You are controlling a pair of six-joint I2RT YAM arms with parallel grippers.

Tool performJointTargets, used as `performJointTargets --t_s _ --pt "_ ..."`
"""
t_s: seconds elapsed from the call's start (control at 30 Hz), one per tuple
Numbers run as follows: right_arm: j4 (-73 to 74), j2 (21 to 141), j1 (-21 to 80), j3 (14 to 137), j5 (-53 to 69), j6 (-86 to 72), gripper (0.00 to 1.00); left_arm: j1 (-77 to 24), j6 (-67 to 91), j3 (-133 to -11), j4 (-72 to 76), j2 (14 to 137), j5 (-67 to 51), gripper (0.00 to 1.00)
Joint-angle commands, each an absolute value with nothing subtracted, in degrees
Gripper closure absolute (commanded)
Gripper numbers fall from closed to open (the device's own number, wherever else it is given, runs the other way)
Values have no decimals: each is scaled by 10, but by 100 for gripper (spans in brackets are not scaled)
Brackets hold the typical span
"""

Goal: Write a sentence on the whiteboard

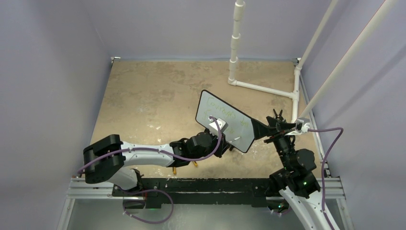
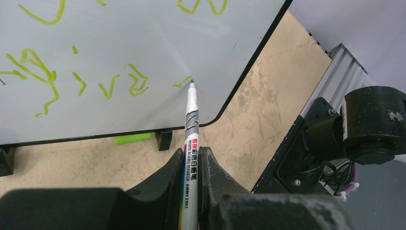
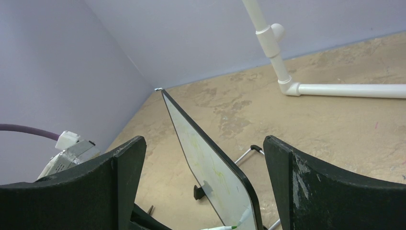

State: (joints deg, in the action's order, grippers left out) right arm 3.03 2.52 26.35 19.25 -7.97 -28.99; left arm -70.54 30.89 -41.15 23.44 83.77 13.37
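Pinching the marker (image 2: pixel 191 120) upright at the lower middle of the left-wrist frame, the left gripper (image 2: pixel 193 158) presses its green tip to the whiteboard (image 2: pixel 143 43), which stands on its feet right of centre in the top view. The sentence (image 2: pixel 110 86) ends at that tip, probably mid-stroke, with only a narrow strip left before the rounded lower-right corner. The right gripper (image 3: pixel 203 143) is spread wide beside the board's edge, pinching nothing, perhaps guarding against tipping.

table (image 1: pixel 143 91) far-left: open | right: whiteboard (image 1: pixel 215 105), pipe frame (image 1: pixel 263 88) block — gap between maybe passable
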Motion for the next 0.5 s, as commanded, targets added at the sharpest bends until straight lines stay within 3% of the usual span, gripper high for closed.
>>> performJointTargets --t_s 0.0,0.47 --pt "22 19 266 192 -83 -294 5 -708 309 -434 257 846 120 100" --pt "23 19 266 192 -83 -294 5 -708 313 -437 246 853 126 100"
